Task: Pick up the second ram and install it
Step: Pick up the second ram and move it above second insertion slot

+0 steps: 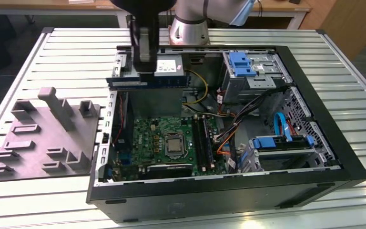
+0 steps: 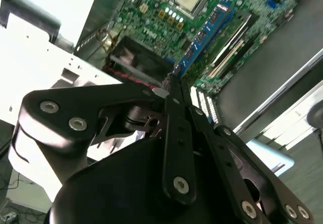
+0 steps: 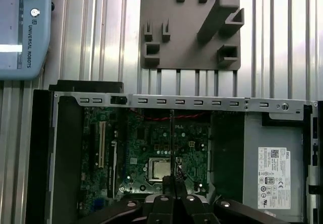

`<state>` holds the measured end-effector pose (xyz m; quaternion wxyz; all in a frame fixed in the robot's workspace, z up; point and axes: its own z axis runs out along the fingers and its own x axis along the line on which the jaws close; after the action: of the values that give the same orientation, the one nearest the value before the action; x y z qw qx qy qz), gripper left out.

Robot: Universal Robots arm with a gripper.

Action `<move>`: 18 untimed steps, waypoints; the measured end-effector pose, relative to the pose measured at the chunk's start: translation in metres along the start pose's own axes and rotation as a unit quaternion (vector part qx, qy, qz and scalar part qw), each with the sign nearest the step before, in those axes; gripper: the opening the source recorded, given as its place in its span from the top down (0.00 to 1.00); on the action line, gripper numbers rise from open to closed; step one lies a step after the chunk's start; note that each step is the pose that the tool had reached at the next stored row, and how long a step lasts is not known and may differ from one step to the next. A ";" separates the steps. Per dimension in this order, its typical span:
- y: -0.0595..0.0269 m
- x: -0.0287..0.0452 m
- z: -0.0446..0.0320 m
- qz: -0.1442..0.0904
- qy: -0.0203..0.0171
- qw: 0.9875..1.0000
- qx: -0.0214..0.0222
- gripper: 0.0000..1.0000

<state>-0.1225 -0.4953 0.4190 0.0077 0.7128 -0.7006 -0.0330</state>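
End effector (image 1: 146, 70) clear above case (image 1: 221, 198); cables (image 1: 232, 125) flank motherboard (image 1: 154, 138).

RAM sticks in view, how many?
1 for sure: the second ram, gripped in the claw and held above the open case. Another stick may already sit in the motherboard slots; I cannot tell.

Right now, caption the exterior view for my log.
End effector holds the second ram above the open computer case.
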 end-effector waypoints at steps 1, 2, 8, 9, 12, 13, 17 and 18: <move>-0.0043 0.0001 0.0004 0.000 0.000 1.000 0.000 0.89; -0.0085 0.0002 0.0011 0.000 0.000 1.000 -0.001 0.89; -0.0269 0.0009 0.0088 0.000 0.000 1.000 -0.004 0.89; -0.0276 0.0009 0.0106 0.000 0.000 1.000 -0.004 0.89; -0.0281 0.0011 0.0160 0.000 0.000 1.000 -0.004 0.89; -0.0282 0.0011 0.0178 0.000 0.000 1.000 -0.004 0.89; -0.0305 0.0015 0.0250 0.000 0.000 1.000 -0.004 0.89; -0.0323 0.0015 0.0266 0.000 0.000 1.000 -0.004 0.89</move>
<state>-0.0918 -0.4953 0.3905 0.0105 0.7130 -0.7002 -0.0357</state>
